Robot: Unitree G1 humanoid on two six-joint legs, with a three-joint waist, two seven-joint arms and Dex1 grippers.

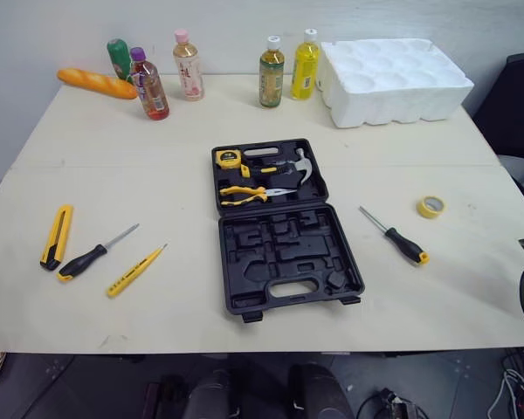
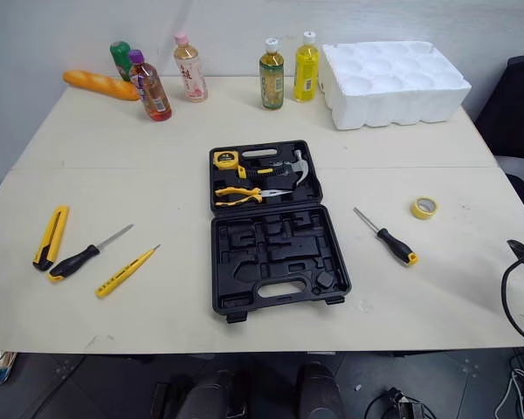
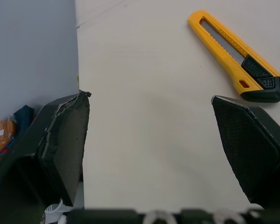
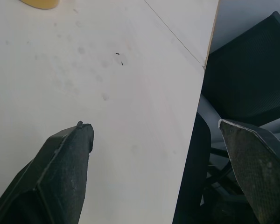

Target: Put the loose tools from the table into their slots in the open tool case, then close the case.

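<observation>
Left pincer [image 3: 149,95] wide near utility knife [image 3: 238,53]; right pincer [image 4: 151,123] wide over table [image 4: 107,70] edge; tool case [image 1: 279,253] open.

Black tool case [image 1: 288,262]; yellow-and-black utility knife [image 1: 57,236]; yellow tape roll [image 1: 430,214]; white foam tray [image 1: 393,100]; cream table [image 1: 157,175].

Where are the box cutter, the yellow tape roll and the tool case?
box cutter [image 3: 231,50], left wrist view, middle of its yellow body.
yellow tape roll [image 1: 430,214], left eye view, its near wall.
tool case [image 1: 288,255], left eye view, its empty near half.
</observation>
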